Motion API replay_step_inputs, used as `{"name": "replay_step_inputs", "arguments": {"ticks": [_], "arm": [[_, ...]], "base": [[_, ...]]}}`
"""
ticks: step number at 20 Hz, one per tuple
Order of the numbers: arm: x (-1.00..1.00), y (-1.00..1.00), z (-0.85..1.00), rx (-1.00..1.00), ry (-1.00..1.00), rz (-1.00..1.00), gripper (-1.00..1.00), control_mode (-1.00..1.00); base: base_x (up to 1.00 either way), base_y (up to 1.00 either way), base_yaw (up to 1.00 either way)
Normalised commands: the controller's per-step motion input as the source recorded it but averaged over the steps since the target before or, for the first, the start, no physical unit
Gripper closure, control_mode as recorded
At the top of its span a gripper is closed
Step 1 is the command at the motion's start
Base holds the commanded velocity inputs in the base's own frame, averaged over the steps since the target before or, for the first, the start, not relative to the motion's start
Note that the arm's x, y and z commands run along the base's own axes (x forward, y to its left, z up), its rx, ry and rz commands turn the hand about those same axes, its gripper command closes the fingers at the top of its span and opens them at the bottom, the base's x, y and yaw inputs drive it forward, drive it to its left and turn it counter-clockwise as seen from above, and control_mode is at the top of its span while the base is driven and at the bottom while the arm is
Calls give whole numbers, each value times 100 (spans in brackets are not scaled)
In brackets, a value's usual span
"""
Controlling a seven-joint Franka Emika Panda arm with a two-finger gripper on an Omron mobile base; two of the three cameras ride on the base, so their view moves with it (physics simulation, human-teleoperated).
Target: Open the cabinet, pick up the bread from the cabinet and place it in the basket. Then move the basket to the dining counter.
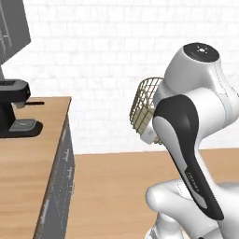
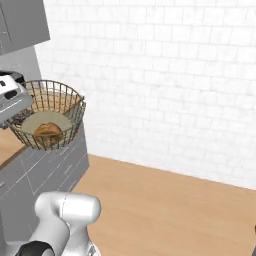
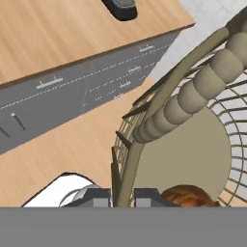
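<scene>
Gripper (image 3: 123, 198) is clamped on basket (image 2: 47, 114) rim, jaws either side of wire wall; bread (image 2: 48, 130) is seen inside basket, held above floor beside counter (image 1: 28, 158).

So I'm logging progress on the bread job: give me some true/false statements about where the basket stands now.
1. The bread lies in the basket. True.
2. The basket rests on the counter. False: it hangs in the air off the counter's end, over the floor.
3. The gripper grips the basket's rim. True.
4. The basket lies upside down. False: its opening faces up, slightly tilted.
5. A coffee machine stands on the counter. True.
</scene>
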Motion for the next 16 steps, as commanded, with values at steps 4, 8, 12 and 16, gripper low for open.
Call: {"name": "replay_step_inputs", "arguments": {"ticks": [4,8,12,16], "arm": [[0,0,0,0,0,0,100,100],[0,0,0,0,0,0,100,100],[0,0,0,0,0,0,100,100],[0,0,0,0,0,0,100,100]], "base": [[9,2,-91],[17,0,-86],[28,0,-80],[54,18,-77]]}}
